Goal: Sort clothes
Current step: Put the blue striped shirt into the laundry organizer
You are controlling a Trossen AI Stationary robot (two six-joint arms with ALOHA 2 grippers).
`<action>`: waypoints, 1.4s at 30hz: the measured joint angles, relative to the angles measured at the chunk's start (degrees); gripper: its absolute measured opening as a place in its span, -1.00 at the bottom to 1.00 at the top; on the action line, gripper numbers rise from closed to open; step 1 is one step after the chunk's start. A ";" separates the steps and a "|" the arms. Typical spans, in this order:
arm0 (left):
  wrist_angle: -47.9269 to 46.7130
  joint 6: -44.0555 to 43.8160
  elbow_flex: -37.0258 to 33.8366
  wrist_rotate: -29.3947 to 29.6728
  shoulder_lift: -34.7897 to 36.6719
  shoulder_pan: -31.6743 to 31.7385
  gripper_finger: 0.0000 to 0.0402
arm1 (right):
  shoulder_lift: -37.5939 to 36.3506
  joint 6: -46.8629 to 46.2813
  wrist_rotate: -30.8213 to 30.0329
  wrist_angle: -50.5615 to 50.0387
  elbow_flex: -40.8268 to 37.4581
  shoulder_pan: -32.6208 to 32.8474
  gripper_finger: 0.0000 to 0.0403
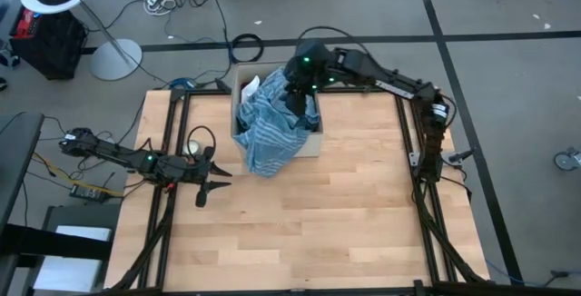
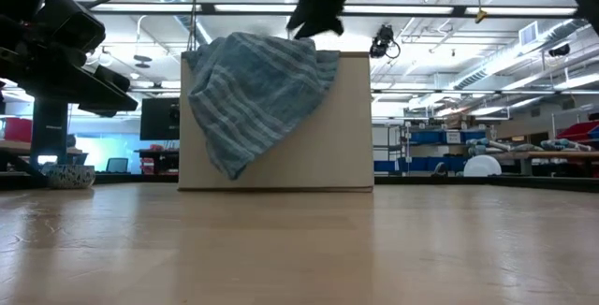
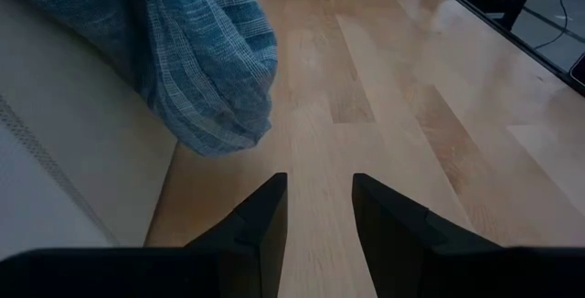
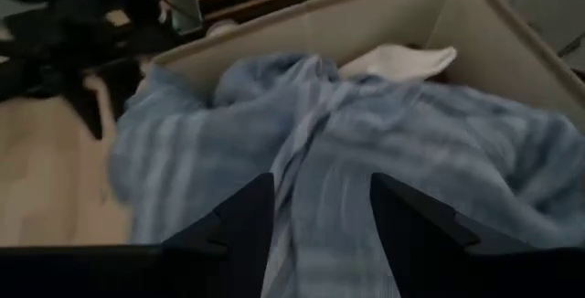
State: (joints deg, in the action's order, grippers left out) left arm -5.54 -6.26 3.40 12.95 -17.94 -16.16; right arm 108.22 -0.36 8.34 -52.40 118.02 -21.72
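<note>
Table (image 1: pixel 363 196): light wooden top, bare across its near half in the low view.
Left gripper (image 1: pixel 207 187): at about 9 o'clock on the table in the high view, low over the wood, pointing right, past the near side of the box; jaws apart with nothing between them, bare wood showing in the gap in the left wrist view.
Left fingers (image 3: pixel 260 229): two dark tips, clear of the cloth hanging ahead of them.
Striped shirt (image 1: pixel 268 128): blue-white striped fabric, bunched in the box and spilling over its near-left wall, the hanging fold reaching down toward the tabletop; in the low view it drapes over the box's upper left corner.
Box (image 1: pixel 313 142): tan cardboard, open-topped, at about 12 o'clock on the table near the far edge.
White piece (image 4: pixel 402 60): pale cloth inside the box, partly under the striped shirt.
Right gripper (image 1: pixel 300 96): over the box's open top, just above the striped shirt; jaws apart, not closed on the fabric in the right wrist view.
</note>
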 joint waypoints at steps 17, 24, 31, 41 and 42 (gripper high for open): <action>0.00 0.13 0.00 0.02 0.01 0.00 -0.35 | -27.49 -12.32 -21.02 11.89 -39.43 25.06 -0.15; 0.09 0.18 0.00 0.04 0.00 -0.01 -0.35 | -27.46 -17.99 -28.93 38.03 -59.57 32.99 -0.17; 0.13 0.18 0.00 0.04 0.00 -0.01 -0.35 | -11.83 -16.05 -32.35 53.93 -61.08 34.25 -0.17; 0.12 0.07 0.00 0.04 0.00 -0.02 -0.35 | 3.61 -19.78 -42.99 58.32 -53.69 32.80 -0.17; 0.12 0.07 0.00 0.04 0.00 -0.01 -0.35 | 4.88 -20.82 -42.95 58.47 -53.50 32.64 -0.17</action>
State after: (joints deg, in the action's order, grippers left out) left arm -5.42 -6.20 3.40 12.99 -17.94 -16.18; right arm 113.10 -21.18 -34.62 6.06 64.51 10.91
